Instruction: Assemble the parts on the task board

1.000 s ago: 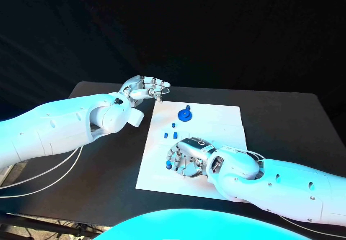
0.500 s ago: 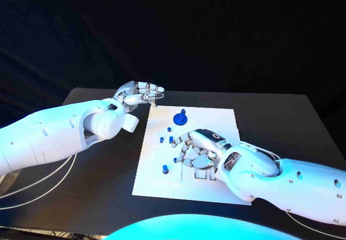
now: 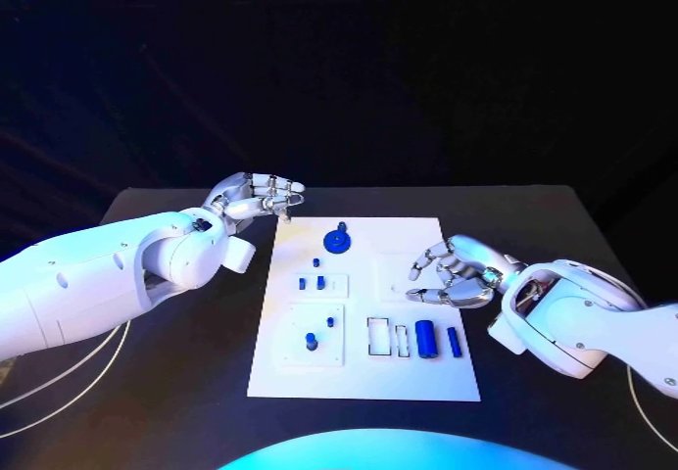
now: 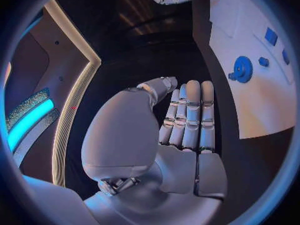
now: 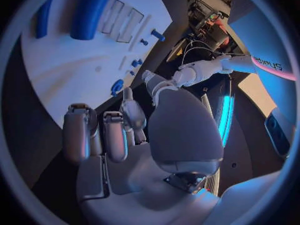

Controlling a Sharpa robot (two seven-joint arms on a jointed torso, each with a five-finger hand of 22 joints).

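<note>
The white task board lies mid-table. On it sit a blue gear, small blue blocks, two short pegs and two blue cylinders beside white slots. My right hand hovers over the board's right edge, fingers curled in, holding nothing. My left hand hangs off the board's far left corner, its fingers curled together with nothing in them. The right wrist view shows the board, a cylinder, the gear and my hand. The left wrist view shows the gear.
The black table runs around the board on all sides. White cables trail along the table's left edge under my left arm. My right forearm lies over the table to the right of the board.
My right hand has lifted off the lower middle of the board and drawn back to its right edge, uncovering the blue cylinders and slots. The left hand stays near the far left corner.
</note>
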